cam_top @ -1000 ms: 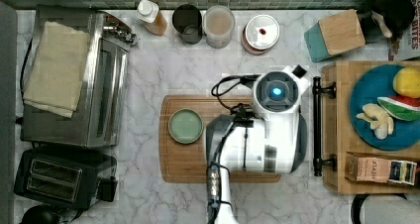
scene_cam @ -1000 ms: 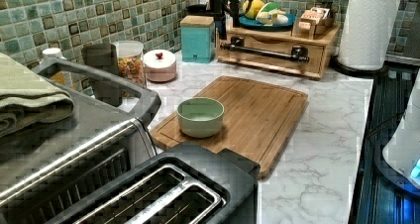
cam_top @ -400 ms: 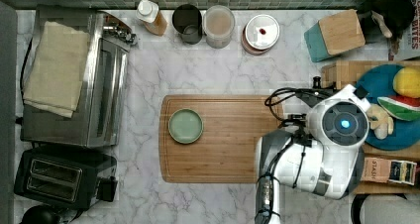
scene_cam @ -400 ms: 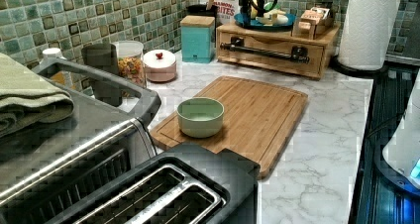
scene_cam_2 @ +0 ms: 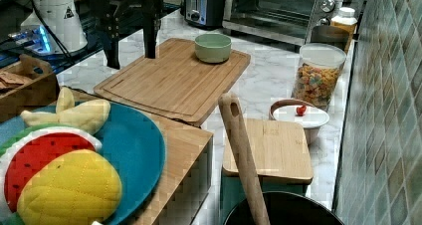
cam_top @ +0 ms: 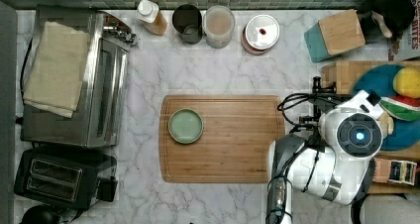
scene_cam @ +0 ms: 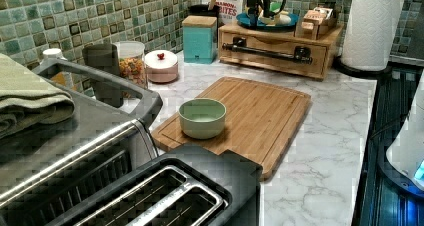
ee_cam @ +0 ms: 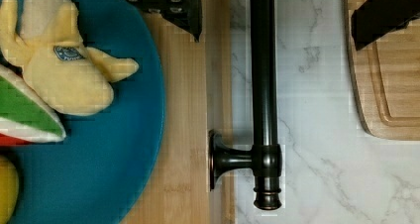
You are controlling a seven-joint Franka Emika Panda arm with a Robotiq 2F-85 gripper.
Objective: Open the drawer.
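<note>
Drawer [scene_cam: 276,53] shut; gripper [ee_cam: 277,16] above its black handle [ee_cam: 264,85], fingers spread w/ bar between, not touching.

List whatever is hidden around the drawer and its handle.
- Top view: the arm covers most of the drawer front and its handle.
- Wrist view: the handle's second post is cut off by the picture's edge.
- Every view: the drawer's inside, since it is shut.
</note>
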